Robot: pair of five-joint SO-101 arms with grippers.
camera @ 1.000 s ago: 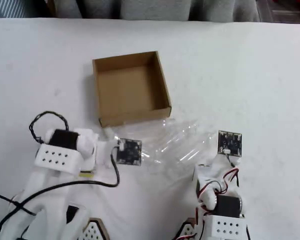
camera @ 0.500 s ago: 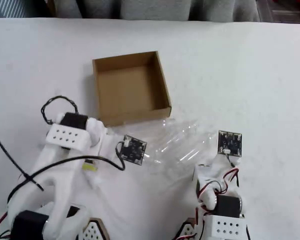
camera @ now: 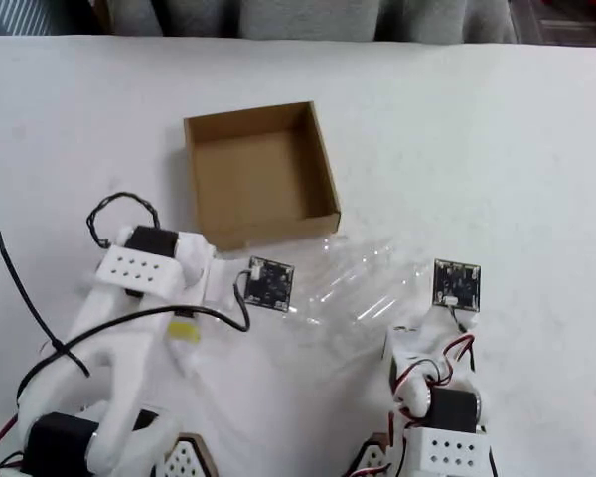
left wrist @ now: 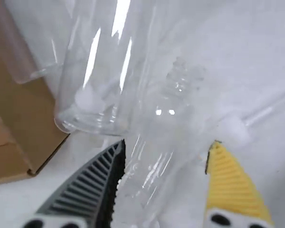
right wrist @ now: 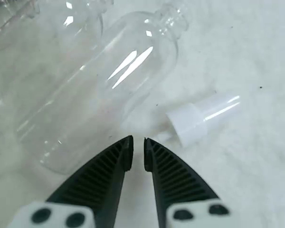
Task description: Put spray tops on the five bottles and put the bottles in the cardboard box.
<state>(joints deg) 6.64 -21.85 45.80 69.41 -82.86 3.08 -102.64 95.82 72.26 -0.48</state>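
Several clear plastic bottles [camera: 363, 280] lie in a loose pile on the white table, just in front of the open cardboard box [camera: 258, 174]. In the left wrist view my left gripper [left wrist: 166, 147] is open, its black and yellow fingers on either side of one lying bottle [left wrist: 161, 137] whose threaded neck points away. A second bottle [left wrist: 99, 71] lies against the box corner [left wrist: 14, 133]. In the right wrist view my right gripper [right wrist: 137, 152] is slightly open with nothing in it, just short of another lying bottle [right wrist: 99, 85] and a white spray top [right wrist: 204, 116].
The left arm [camera: 139, 273] stretches from the lower left toward the pile, with black cables looping beside it. The right arm [camera: 432, 397] stands at the lower right. White tablecloth spreads bare behind and to the right of the box.
The left arm has swung up and to the right, bringing its wrist closer to the bottles by the box. The right arm and the box have stayed put.
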